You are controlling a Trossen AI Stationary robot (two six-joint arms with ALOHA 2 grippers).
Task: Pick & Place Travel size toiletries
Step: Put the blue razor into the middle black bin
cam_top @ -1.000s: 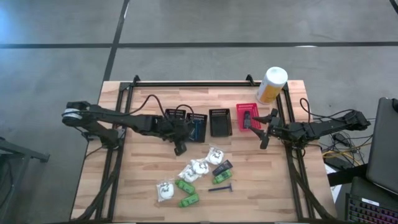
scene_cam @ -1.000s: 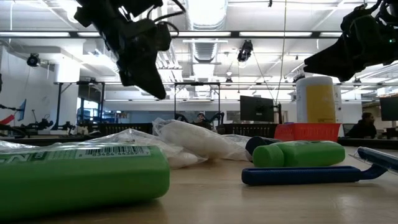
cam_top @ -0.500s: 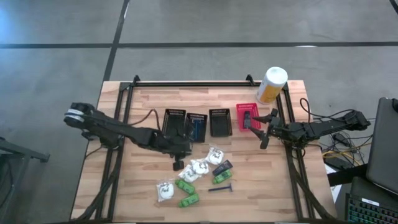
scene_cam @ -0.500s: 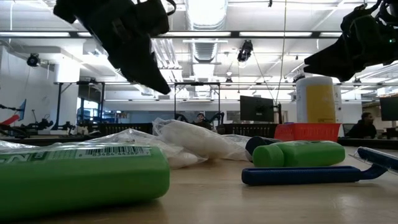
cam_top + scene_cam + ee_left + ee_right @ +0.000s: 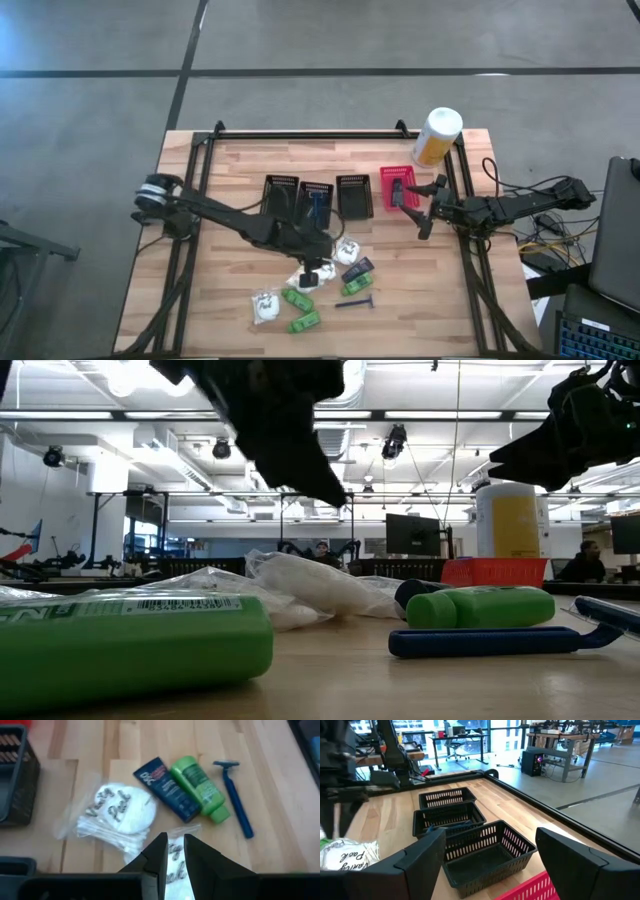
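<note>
The toiletries lie loose in a cluster toward the front edge of the table, none of them yet lifted: a white cotton-swab pack in a clear wrapper, a dark blue sachet touching a green tube beside it, a blue razor just past the tube, and a second white wrapped pack directly under the left gripper's fingers; nearer the front edge sit another white pack and two more green tubes; behind the cluster, across the middle of the table, stands a row of three black baskets with a red basket at its right end, one black basket already showing something blue inside and the red one something dark; a white-and-yellow canister stands at the back right corner; the left gripper hangs over the white packs in the middle of the cluster, its fingers drawn narrow with only a slim gap and nothing between them; the right gripper waits just beside the red basket near the right edge, its fingers spread wide and empty; the step in hand looks like the approach for the next pick, with the left arm lined up on a white pack; the next move probably calls for spreading those narrow fingers before descending, since the wrapped pack looks broader than the present gap, then closing on the crinkly wrapper without nudging its neighbours, and carrying it back to a basket.
</note>
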